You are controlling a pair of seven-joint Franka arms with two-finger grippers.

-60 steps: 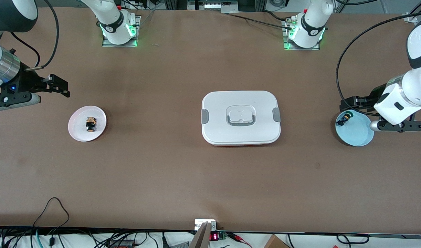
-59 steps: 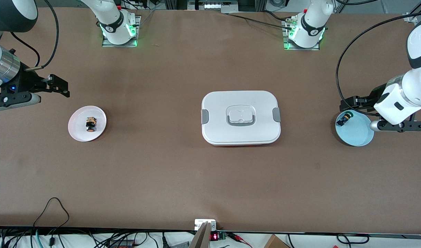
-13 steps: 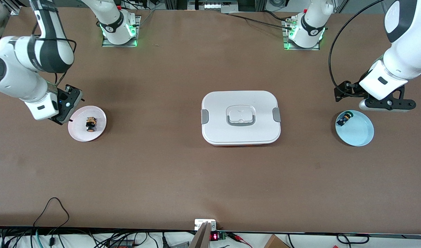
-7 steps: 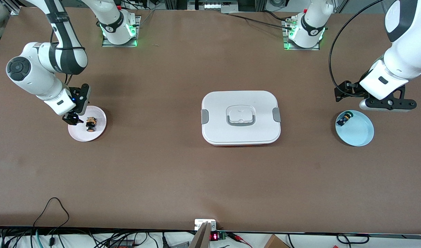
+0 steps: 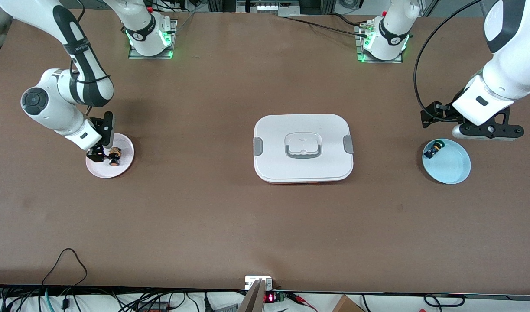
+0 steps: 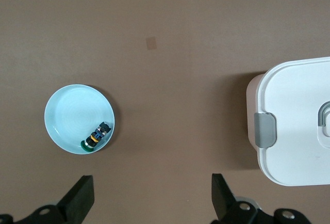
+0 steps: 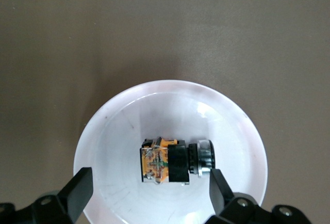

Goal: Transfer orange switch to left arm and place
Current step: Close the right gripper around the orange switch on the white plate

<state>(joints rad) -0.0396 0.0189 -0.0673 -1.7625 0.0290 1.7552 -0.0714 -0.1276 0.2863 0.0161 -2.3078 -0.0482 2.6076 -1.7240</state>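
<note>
Right end effector (image 5: 101, 152) hangs low over the pale pink bowl (image 5: 99, 168) at the right arm's end of the tabletop (image 5: 204, 208), fingers (image 7: 80, 190) spread wide. Orange switch (image 5: 113, 156) lies on its side in that bowl, just beside the fingertips in the front view; in the right wrist view it (image 7: 172, 161) sits between the two spread fingers, not yet pinched.

Left end effector (image 5: 436, 115) waits in the air above the tabletop next to the light blue bowl (image 5: 453, 171), fingers (image 6: 82, 198) spread, nothing between them. Green-capped switch (image 6: 97, 136) rests inside that bowl near its rim.

Box (image 5: 303, 148) sits closed at mid-tabletop, well apart from both end effectors.
</note>
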